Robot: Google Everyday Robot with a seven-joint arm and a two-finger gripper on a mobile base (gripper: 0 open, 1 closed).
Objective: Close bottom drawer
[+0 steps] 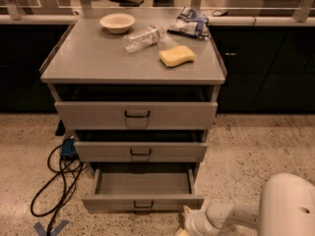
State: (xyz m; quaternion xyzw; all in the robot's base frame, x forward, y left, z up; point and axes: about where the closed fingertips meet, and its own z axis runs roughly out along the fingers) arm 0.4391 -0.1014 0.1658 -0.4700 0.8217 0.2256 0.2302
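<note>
Clearly, the bottom drawer (pixel 142 201) stood pulled out past the worktop's (pixel 98 58) front edge, with the gripper (pixel 187 223) low beneath the front right corner, spread wide open.

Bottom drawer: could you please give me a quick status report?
Tool low, by drawer's front right corner. Bottom drawer pulled open, empty. Nothing seen blocking it.

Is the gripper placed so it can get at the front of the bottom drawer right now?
Probably yes. The gripper sits low, just off the right front corner of the pulled-out bottom drawer, and nothing visible stands between them.
</note>
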